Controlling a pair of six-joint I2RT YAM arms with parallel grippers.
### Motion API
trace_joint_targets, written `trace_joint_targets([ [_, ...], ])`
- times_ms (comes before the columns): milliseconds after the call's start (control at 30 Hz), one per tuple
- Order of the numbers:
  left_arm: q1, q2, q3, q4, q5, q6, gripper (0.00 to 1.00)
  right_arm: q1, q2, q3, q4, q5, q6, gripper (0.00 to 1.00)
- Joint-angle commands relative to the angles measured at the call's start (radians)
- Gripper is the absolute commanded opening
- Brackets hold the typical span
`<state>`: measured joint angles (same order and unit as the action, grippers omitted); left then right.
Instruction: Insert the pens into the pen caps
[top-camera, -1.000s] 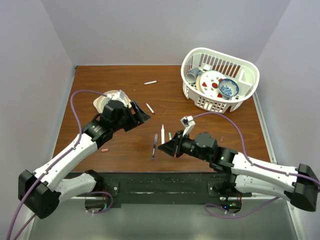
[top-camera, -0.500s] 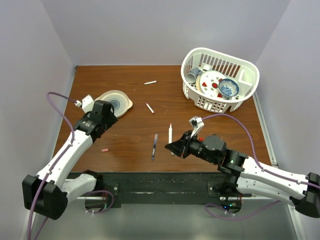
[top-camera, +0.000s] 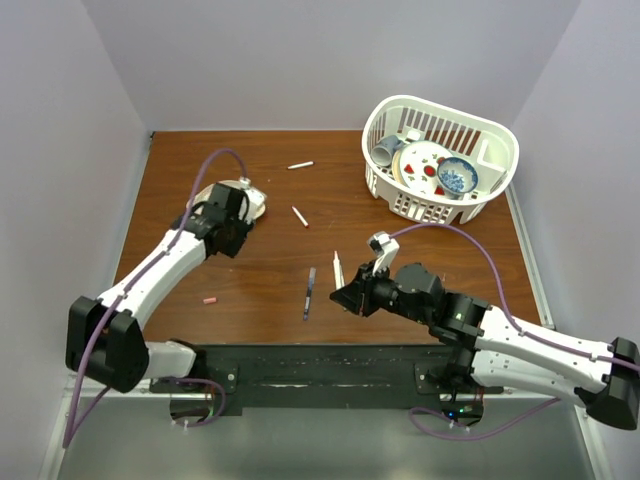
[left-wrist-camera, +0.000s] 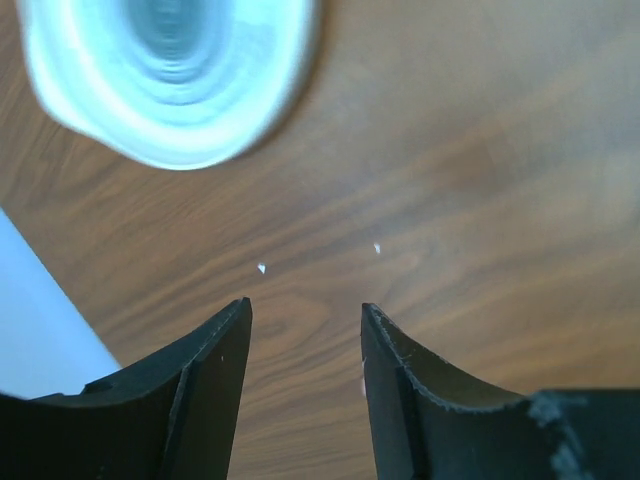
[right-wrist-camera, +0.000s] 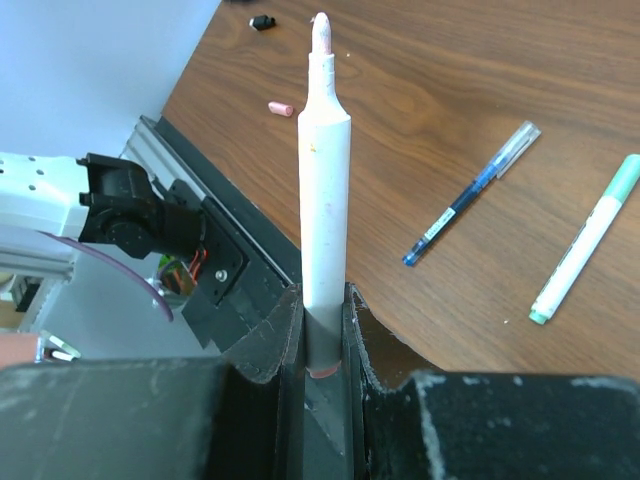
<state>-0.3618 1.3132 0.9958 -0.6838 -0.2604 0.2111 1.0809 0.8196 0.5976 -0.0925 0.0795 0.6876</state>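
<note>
Right tool (right-wrist-camera: 325, 305) clamps the white pen (right-wrist-camera: 325, 180) by its tail, tip toward 12 o'clock; barrel seems light, stiff, slick.

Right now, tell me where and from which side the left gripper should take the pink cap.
Probably best to come straight down on the pink cap: it lies flat on its side on the table, long axis roughly left-right in the top view. Close the left gripper across its round sides at mid-length.
</note>
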Motion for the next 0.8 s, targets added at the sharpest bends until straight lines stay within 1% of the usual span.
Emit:
trace_joint_targets([
  [0, -0.020, 0.018, 0.003, -0.138, 0.065, 0.390, 0.53, 0.005, -0.013, 0.083, -0.055, 0.008, -0.057, 0.00],
  [33, -0.019, 0.012, -0.008, -0.140, 0.097, 0.448, 0.54, 0.005, -0.016, 0.088, -0.058, 0.012, -0.059, 0.00],
  [100, -0.009, -0.005, -0.025, -0.145, 0.168, 0.482, 0.54, 0.004, -0.022, 0.099, -0.078, 0.032, -0.059, 0.00],
  [133, -0.008, -0.011, -0.035, -0.137, 0.182, 0.499, 0.54, 0.005, -0.019, 0.109, -0.084, 0.037, -0.059, 0.00],
  [267, 0.009, -0.037, -0.115, -0.114, 0.187, 0.565, 0.54, 0.004, -0.022, 0.126, -0.087, 0.039, -0.045, 0.00],
  [333, 0.043, -0.037, -0.161, -0.109, 0.199, 0.585, 0.54, 0.004, -0.031, 0.131, -0.092, 0.039, -0.045, 0.00],
  [433, 0.057, -0.042, -0.230, -0.085, 0.205, 0.571, 0.54, 0.004, -0.046, 0.134, -0.101, 0.045, -0.048, 0.00],
  [533, 0.060, -0.026, -0.279, -0.073, 0.165, 0.562, 0.55, 0.004, -0.060, 0.126, -0.093, 0.054, -0.046, 0.00],
  [633, 0.078, -0.011, -0.284, -0.056, 0.167, 0.562, 0.55, 0.005, -0.054, 0.134, -0.085, 0.055, -0.054, 0.00],
  [767, 0.090, 0.006, -0.293, -0.074, 0.174, 0.551, 0.55, 0.004, -0.031, 0.160, -0.101, 0.043, -0.083, 0.00],
])
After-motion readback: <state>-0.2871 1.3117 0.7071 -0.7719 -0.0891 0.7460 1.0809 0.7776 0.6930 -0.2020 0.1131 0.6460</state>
